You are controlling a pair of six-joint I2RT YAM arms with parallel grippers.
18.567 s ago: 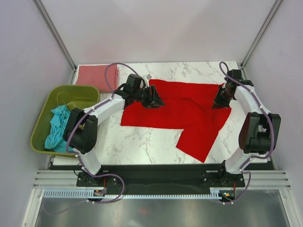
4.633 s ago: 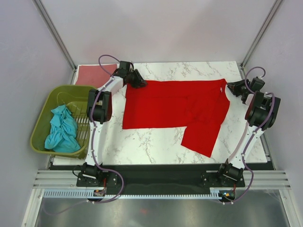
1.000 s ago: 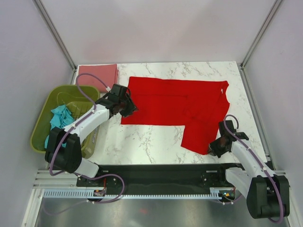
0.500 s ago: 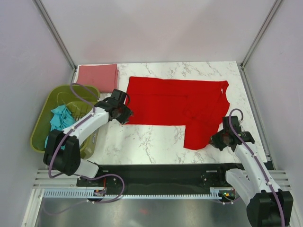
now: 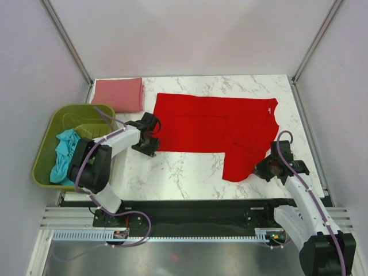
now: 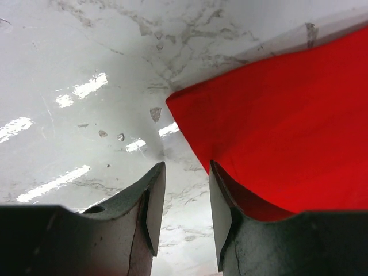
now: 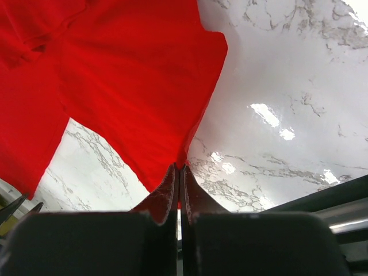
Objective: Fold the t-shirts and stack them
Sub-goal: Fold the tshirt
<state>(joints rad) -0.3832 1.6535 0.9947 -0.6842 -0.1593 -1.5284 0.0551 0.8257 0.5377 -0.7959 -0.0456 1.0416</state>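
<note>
**Now: right gripper [image 5: 261, 171] clamped on the red shirt [image 5: 218, 129], left gripper [image 5: 148, 142] open at its corner**

Seen from above, the red shirt lies spread across the far half of the marble table [image 5: 184, 172]; one flap hangs down toward the near right, and the right gripper sits at that flap's near tip. In the right wrist view the fingers [image 7: 167, 195] are pressed together with no gap, and the cloth [image 7: 132, 86] narrows to a point just where they meet, so the gripper is clamped on the edge of the red shirt.

The left gripper is low over the table at the shirt's near left corner. In the left wrist view its jaws stand apart around bare marble; the corner of the cloth [image 6: 287, 126] lies just ahead of them, and its edge runs down to one finger [image 6: 221, 213]. Whether that finger touches the cloth or only stands beside it is hard to tell from this angle.

A pink shirt [image 5: 118, 94] lies folded flat at the far left corner of the table, well apart from both grippers; a teal shirt [image 5: 62, 155] lies crumpled in the basket [image 5: 86, 109] off the table's left edge.
</note>
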